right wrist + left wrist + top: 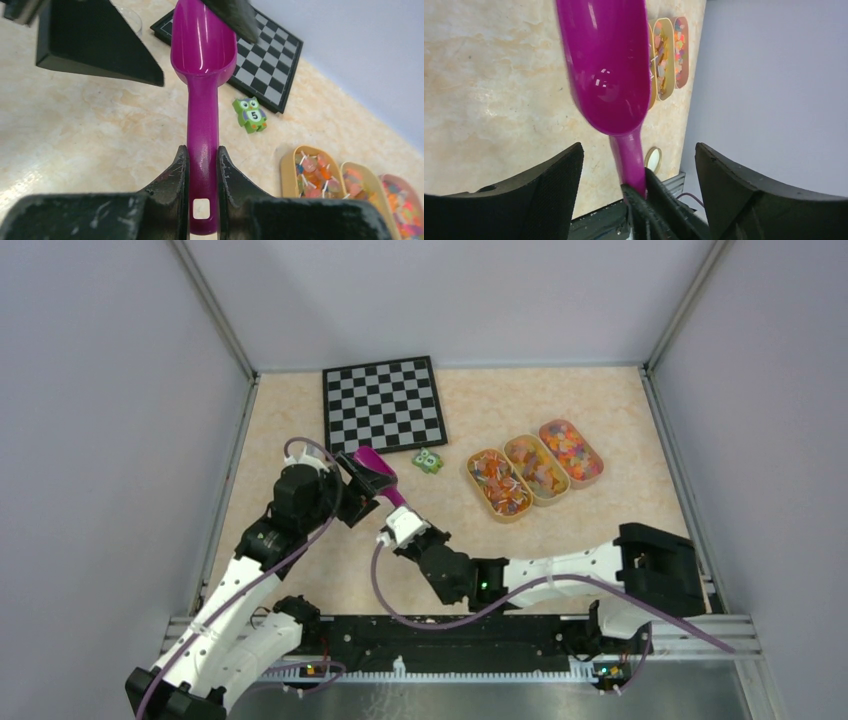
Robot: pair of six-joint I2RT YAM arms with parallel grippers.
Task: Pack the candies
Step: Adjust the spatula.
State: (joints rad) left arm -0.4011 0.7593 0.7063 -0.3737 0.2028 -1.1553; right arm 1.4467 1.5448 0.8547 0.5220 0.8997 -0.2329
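A magenta scoop [376, 469] hangs over the table, empty. My right gripper [202, 155] is shut on its handle near the end hole, also seen as right gripper [402, 527]. My left gripper [639, 150] is open, its fingers [100, 45] standing wide on either side of the scoop [606, 70] without touching it; in the top view the left gripper [360, 483] sits by the bowl. The candies [537, 468] fill three tan oval trays to the right, and the candies [312, 172] in the nearest tray look like small lollipops.
A small green owl block [428, 461] marked 5 lies just right of the scoop [202, 60]. A black-and-white chessboard [382, 403] lies at the back. Grey walls close in the table on three sides.
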